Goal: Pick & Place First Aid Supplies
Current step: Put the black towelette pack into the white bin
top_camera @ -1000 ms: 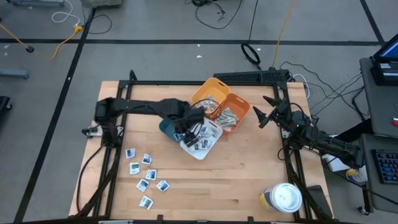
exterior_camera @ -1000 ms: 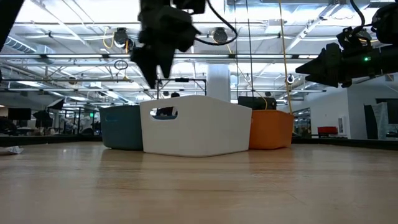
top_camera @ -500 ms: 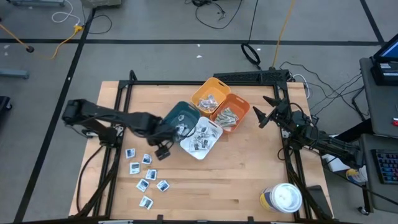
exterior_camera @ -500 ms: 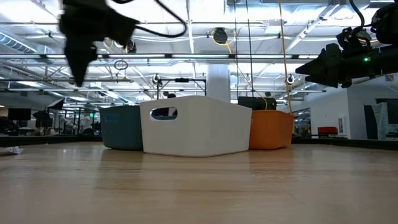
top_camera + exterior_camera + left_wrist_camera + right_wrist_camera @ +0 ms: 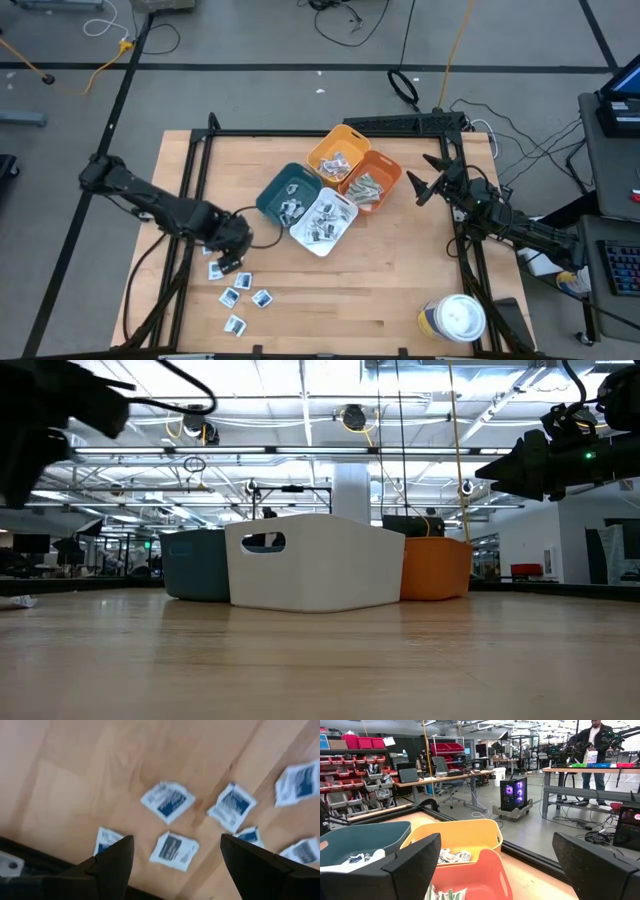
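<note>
pale wood made up the table, planks running across it inside a dark metal frame. at its left side the left arm reached in low from the table's edge, bent at the elbow, its left gripper hanging over a loose scatter of first aid packets. about six of those flat white squares with blue marks showed around and below the claw in the high view, all lying on bare wood and apart from the bins. the left wrist view showed six or so packets under the two dark fingers, which stood spread wide with nothing between them.

toward the middle sat four plastic bins bunched together and touching: one teal bin, one white bin, one yellow bin and one orange bin. each was smooth-walled with rounded corners, and each held a small heap of packets or grey-green strips; their number could not be told.

on the right, the right arm lay along the table's edge, raised clear of the wood, its right gripper pointing at the bins with its fingers splayed and empty. near the table's front right corner stood one round tub with a white lid.
</note>
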Robot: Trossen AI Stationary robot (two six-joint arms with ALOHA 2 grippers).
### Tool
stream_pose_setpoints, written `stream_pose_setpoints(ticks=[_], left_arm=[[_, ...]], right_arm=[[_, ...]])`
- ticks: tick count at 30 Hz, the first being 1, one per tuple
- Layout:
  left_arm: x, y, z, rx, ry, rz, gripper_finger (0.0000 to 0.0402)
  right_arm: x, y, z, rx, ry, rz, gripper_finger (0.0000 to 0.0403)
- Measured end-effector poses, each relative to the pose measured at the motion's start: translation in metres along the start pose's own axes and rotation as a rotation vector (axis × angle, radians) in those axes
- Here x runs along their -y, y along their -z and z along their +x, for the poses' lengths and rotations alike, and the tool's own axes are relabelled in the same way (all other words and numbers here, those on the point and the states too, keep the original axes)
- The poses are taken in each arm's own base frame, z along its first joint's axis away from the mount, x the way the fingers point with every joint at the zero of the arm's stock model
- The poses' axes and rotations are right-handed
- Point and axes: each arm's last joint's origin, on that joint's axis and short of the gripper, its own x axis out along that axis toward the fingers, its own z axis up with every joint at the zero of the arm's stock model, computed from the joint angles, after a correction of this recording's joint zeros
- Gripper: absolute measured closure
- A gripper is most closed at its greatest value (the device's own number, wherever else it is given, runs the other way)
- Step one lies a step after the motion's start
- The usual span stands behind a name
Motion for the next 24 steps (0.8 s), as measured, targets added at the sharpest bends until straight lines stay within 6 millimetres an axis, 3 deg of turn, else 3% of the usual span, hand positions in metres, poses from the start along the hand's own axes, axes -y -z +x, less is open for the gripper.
stream_pose_setpoints(ticks=[13, 24], left_arm=[[0.017, 0.041, 0.032, -0.037, 0.032, 0.043, 0.0105], [0.026, 0.046, 0.069, -0.092, -0.061, 0.024, 0.0105]], right_arm=[[0.0, 0.0, 0.0, 0.0, 0.0, 0.0, 0.0025], [0.0, 0.0, 0.0, 0.0, 0.0, 0.0, 0.0025]])
